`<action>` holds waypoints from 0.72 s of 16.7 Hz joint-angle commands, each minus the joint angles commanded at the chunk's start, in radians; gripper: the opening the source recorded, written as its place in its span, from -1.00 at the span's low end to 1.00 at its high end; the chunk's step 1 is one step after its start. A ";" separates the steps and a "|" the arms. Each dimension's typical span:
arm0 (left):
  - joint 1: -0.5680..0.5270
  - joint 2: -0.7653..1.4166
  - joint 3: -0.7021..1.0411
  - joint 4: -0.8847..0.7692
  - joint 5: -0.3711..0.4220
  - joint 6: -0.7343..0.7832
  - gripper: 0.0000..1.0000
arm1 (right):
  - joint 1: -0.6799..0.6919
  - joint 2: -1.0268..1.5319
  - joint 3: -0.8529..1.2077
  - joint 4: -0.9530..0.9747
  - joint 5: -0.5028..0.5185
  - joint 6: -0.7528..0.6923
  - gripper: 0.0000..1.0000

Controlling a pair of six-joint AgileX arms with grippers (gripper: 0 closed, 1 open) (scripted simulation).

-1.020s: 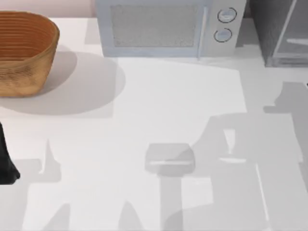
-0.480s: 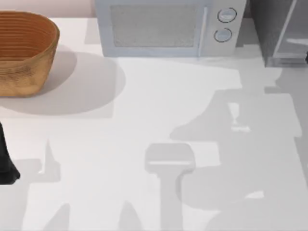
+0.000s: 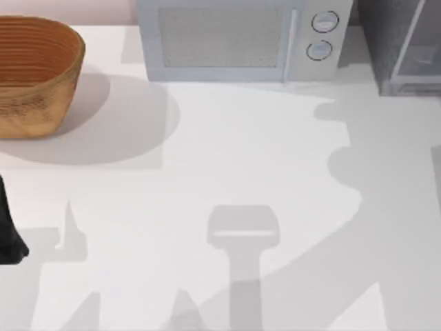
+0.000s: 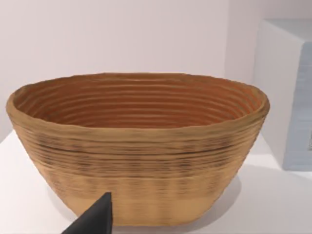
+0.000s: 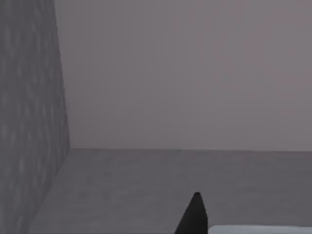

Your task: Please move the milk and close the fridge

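The fridge (image 3: 383,43) stands at the table's back right corner, dark grey and speckled, with a lighter grey panel (image 3: 422,54) beside its body. In the right wrist view a speckled fridge wall (image 5: 29,122) rises close by, next to a flat grey floor and a plain back wall. One black fingertip (image 5: 194,217) of my right gripper pokes in over that floor, with a white strip (image 5: 258,229) beside it. The milk is out of view. My left arm (image 3: 8,231) is parked at the table's left edge, one fingertip (image 4: 97,219) facing the basket.
A woven brown basket (image 3: 34,72) sits at the back left. The light-grey microwave (image 3: 234,38) with two round dials stands at the back centre, close to the fridge. Arm shadows lie across the white table's (image 3: 207,152) front and right.
The right arm's shadow has swept across the table's right side. A dark tip at the right edge moved back toward the fridge and left the top view. The left arm stayed still.
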 joint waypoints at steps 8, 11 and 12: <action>0.000 0.000 0.000 0.000 0.000 0.000 1.00 | -0.021 0.076 0.077 -0.018 -0.026 0.000 -1.00; 0.000 0.000 0.000 0.000 0.000 0.000 1.00 | -0.025 0.079 0.080 -0.020 -0.028 -0.001 -1.00; 0.000 0.000 0.000 0.000 0.000 0.000 1.00 | -0.025 0.079 0.080 -0.020 -0.028 -0.001 -1.00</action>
